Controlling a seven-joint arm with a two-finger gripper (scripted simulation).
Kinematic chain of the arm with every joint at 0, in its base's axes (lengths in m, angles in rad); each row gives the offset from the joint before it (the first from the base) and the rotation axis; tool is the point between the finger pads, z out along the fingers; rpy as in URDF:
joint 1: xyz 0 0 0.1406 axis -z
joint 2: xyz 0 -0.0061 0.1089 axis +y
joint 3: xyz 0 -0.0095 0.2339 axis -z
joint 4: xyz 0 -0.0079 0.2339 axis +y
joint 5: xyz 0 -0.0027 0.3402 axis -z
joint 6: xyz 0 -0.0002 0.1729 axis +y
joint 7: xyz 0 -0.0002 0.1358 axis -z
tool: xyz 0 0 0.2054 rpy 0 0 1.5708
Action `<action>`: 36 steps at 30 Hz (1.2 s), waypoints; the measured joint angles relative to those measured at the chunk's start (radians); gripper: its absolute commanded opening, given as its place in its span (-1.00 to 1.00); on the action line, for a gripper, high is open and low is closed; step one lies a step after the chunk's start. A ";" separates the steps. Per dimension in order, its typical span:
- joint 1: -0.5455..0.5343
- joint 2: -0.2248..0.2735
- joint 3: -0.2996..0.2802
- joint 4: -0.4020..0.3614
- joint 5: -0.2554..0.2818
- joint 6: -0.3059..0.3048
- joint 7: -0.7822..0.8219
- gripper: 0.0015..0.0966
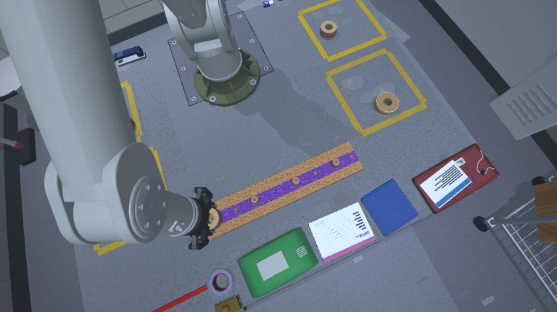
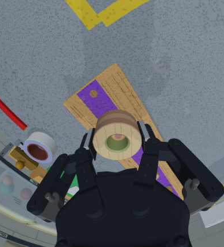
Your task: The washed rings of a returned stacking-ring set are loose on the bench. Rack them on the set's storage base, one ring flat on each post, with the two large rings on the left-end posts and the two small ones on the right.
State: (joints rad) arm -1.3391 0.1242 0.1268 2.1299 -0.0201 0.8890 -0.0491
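Note:
A wooden ring (image 2: 115, 134) hangs over the left end of the storage base (image 1: 287, 187), held in my closed gripper (image 2: 116, 136) by its sides. A post tip shows through the ring's hole in the wrist camera. The base is a long cork-coloured board with a purple strip and posts (image 1: 295, 180) along it. Three posts to the right stand without rings. Two more rings lie flat on the bench, one (image 1: 328, 28) in the far yellow square and one (image 1: 387, 103) in the nearer yellow square. My gripper (image 1: 209, 218) hides the base's left end in the side camera.
A green case (image 1: 277, 262), a white sheet (image 1: 341, 230), a blue pad (image 1: 389, 207) and a red folder (image 1: 456, 177) line the bench edge below the base. A tape roll (image 1: 220, 281) and a red rod (image 1: 180, 299) lie near the left corner. The arm's mount (image 1: 224, 78) stands behind.

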 measured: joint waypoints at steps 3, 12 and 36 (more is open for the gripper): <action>0.000 0.002 0.000 0.001 0.000 -0.003 0.000 -0.86; 0.000 0.009 0.000 0.004 -0.002 -0.012 0.001 -0.86; 0.001 0.020 0.000 0.008 -0.004 -0.028 0.003 -0.86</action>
State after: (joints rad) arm -1.3381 0.1445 0.1265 2.1381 -0.0239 0.8608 -0.0460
